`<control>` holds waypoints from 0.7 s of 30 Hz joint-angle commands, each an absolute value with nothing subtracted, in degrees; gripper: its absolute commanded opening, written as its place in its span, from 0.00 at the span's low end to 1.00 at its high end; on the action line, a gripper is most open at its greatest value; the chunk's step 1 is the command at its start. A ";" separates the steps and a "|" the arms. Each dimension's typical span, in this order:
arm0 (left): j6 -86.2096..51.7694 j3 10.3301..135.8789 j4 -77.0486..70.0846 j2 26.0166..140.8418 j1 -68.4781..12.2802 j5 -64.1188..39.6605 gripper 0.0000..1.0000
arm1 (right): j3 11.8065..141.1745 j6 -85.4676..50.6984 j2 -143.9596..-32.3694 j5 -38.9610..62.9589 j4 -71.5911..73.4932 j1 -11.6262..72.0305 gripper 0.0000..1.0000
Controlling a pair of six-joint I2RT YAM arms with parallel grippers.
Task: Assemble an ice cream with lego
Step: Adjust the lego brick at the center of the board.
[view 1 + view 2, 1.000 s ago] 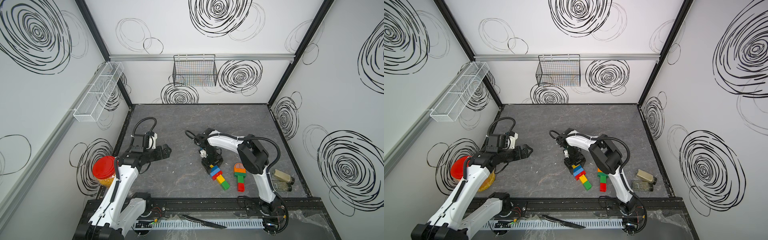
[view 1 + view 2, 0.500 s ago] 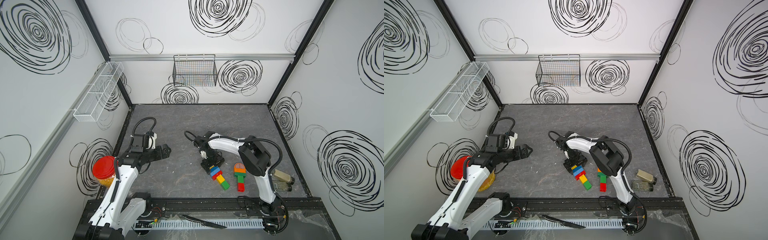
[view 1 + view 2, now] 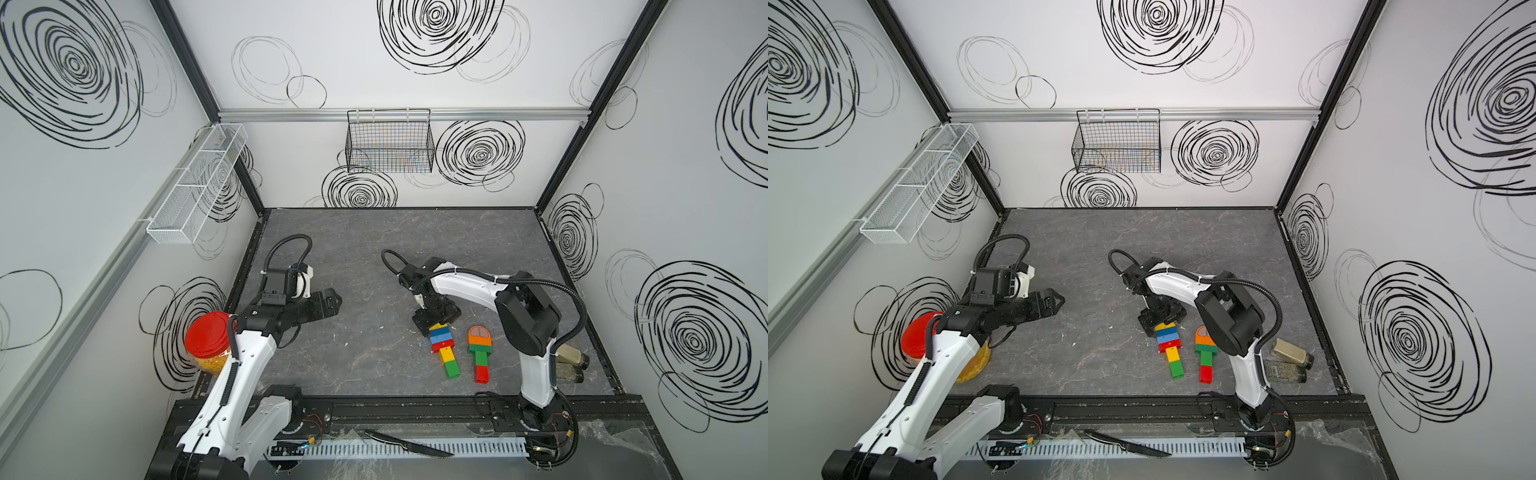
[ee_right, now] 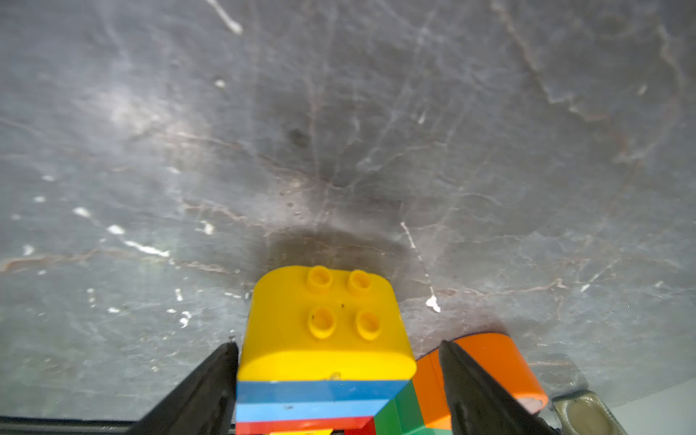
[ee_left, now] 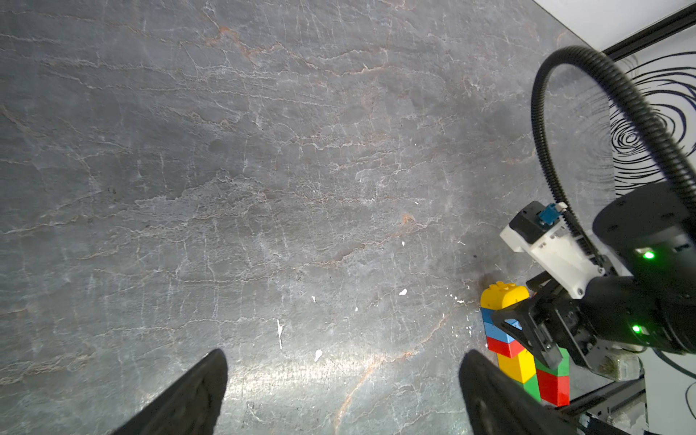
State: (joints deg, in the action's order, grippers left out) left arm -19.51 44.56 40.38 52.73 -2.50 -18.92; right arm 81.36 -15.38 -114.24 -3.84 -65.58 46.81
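Observation:
Two lego builds lie flat on the grey table in both top views. One is a striped stack (image 3: pixel 442 348) with a yellow dome (image 4: pixel 324 320), blue, red, yellow and green bricks. The other (image 3: pixel 480 353) has an orange dome (image 4: pixel 497 361) on a green and red stem. My right gripper (image 3: pixel 436 319) (image 4: pixel 337 343) is open and straddles the yellow dome end, with a gap on the orange side. My left gripper (image 3: pixel 328 301) (image 5: pixel 343 353) stands open over bare table, far left of the lego, with nothing between its fingers.
A red-lidded jar (image 3: pixel 208 338) stands by the left arm at the left wall. Two small bottles (image 3: pixel 571 363) lie near the right arm's base. A knife (image 3: pixel 409 444) rests on the front rail. A wire basket (image 3: pixel 390 141) and a white mesh shelf (image 3: pixel 197 185) hang on the walls.
My right gripper's jaws have spread wider around the yellow dome end of the striped stack. The left arm has not moved.

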 commanded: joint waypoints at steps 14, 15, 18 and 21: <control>-20.26 46.23 33.78 46.79 -5.20 0.97 0.99 | 74.76 -12.50 -95.97 -3.23 -48.57 38.50 1.00; -20.48 46.32 32.58 46.12 -5.39 2.39 0.99 | 73.80 -11.91 -94.34 -3.25 -46.45 37.18 1.00; -20.52 46.45 29.81 45.38 -6.17 6.50 0.99 | 70.84 -9.72 -89.49 -3.72 -40.76 33.19 1.00; -19.01 45.83 26.40 46.12 -7.16 10.17 0.99 | 66.96 -7.12 -84.57 -4.40 -34.73 28.72 1.00</control>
State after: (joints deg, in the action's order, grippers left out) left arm -19.97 44.80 32.73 45.93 -6.33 3.68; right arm 69.49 -10.41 -88.73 -3.57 -42.65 31.70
